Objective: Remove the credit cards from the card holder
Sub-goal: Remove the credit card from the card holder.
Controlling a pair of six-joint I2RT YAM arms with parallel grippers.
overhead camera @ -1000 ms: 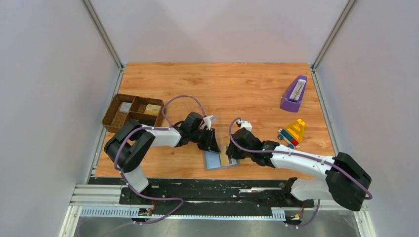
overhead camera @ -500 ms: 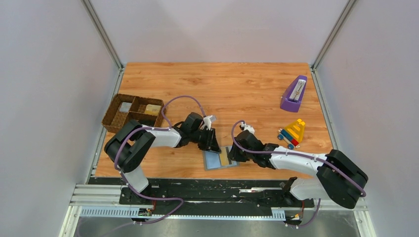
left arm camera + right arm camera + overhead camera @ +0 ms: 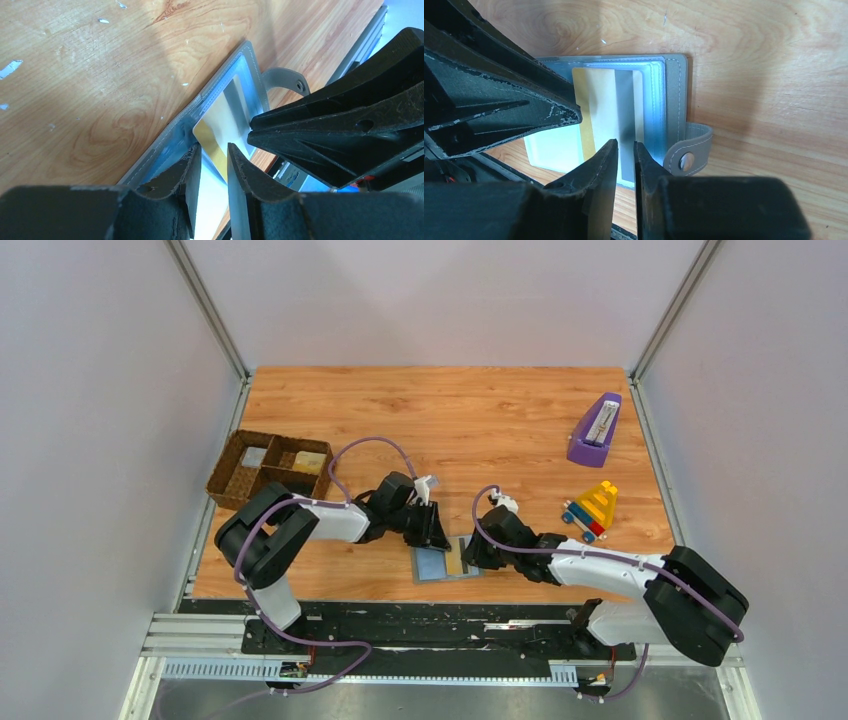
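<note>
The card holder (image 3: 432, 565) lies open near the table's front edge, pale blue inside with a grey stitched rim (image 3: 681, 85) and a snap strap (image 3: 688, 150). A credit card (image 3: 601, 105) with gold, white and grey stripes lies on its right panel, partly out of the pocket. It also shows gold in the left wrist view (image 3: 209, 139). My left gripper (image 3: 433, 533) hovers over the holder's middle, jaws a finger-width apart with nothing between them. My right gripper (image 3: 471, 553) stands over the card's grey stripe with a narrow, empty gap. The two grippers' fingers (image 3: 499, 105) nearly meet over the holder.
A brown woven divided tray (image 3: 268, 468) sits at the left. A purple wedge-shaped object (image 3: 596, 430) and a colourful toy (image 3: 592, 507) lie at the right. The black base rail (image 3: 420, 618) runs just in front of the holder.
The right gripper has slid slightly nearer and narrowed its gap. The left gripper has dropped a little toward the holder and widened slightly. The holder stays put.
</note>
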